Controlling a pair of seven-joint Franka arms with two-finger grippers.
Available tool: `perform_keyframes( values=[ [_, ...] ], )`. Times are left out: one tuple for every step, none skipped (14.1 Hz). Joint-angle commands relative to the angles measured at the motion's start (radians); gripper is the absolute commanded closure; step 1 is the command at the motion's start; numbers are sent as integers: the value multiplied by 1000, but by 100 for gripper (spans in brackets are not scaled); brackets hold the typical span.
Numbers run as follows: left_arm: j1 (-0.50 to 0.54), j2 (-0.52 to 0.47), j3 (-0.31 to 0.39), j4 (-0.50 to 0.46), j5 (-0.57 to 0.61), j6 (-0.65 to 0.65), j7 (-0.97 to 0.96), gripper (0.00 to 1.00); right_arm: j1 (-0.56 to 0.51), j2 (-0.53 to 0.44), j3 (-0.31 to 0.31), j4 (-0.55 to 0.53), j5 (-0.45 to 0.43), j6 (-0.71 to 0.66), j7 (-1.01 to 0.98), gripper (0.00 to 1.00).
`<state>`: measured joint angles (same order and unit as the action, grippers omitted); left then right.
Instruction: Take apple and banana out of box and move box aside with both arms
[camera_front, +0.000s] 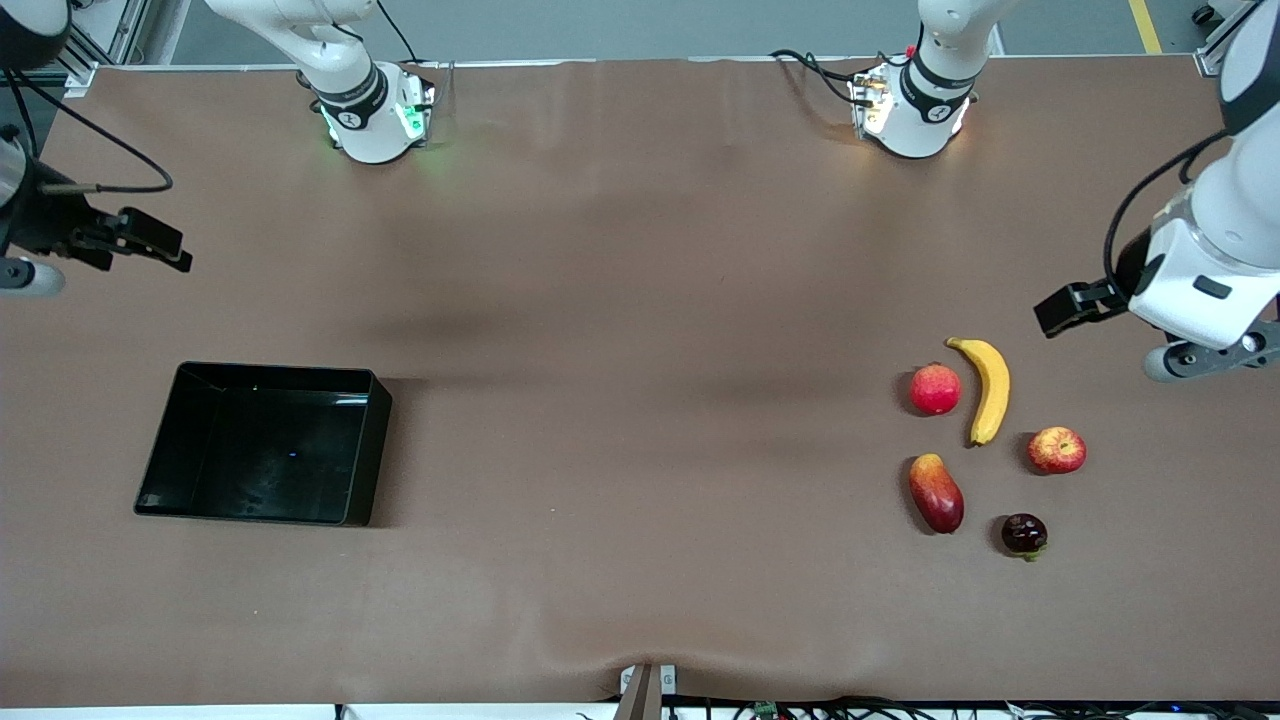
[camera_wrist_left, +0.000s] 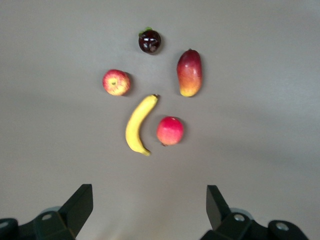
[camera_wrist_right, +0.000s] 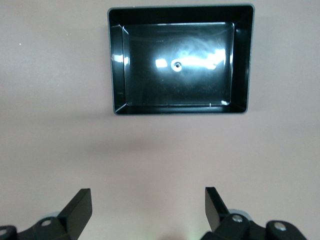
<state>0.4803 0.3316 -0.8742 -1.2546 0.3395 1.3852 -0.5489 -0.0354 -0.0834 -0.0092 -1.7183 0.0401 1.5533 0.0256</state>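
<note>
Both tools released, raised over desk ends: left tool (camera_wrist_left: 148, 202) beside banana (camera_front: 988, 386) and apple (camera_front: 1056, 449), right tool (camera_wrist_right: 147, 202) beside box (camera_front: 365, 450).

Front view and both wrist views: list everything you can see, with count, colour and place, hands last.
box: one, black, glossy inside, nothing in it, toward the right arm's end of the table.
banana: one, yellow, toward the left arm's end, beside the plain red fruit.
apple: one, red with yellow patches, nearer the camera than the banana.
plain red fruit: one, round.
mango: one, red-yellow, oblong.
dark fruit: one, dark maroon, nearest the camera.
table: one, brown.
left hand: open, over bare table beside the fruits.
right hand: open, over bare table beside the box.
</note>
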Motion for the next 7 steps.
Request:
perform_keyframes(
  values=[
    [-233, -126, 355, -16, -173, 14, 30, 0, -12, -29, 8, -12, -13, -19, 30, 0],
    [-288, -143, 436, -20, -212, 14, 29, 0, -17, -29, 6, -14, -13, -19, 30, 0],
    [-330, -155, 490, -32, -235, 15, 30, 0, -24, -26, 6, -15, -13, -19, 28, 0],
    [-357, -161, 520, -37, -240, 17, 30, 0, -26, -24, 6, -15, -13, -19, 28, 0],
    [-376, -175, 538, -51, -240, 20, 30, 0, -24, -24, 6, -14, -13, -18, 23, 0],
    [-397, -187, 569, -69, -240, 26, 32, 0, -26, -22, 6, -14, -13, -10, 14, 0],
    [-428, -206, 610, -97, -241, 44, 34, 0, -26, -21, 6, -12, -13, -6, 13, 0]
  ],
)
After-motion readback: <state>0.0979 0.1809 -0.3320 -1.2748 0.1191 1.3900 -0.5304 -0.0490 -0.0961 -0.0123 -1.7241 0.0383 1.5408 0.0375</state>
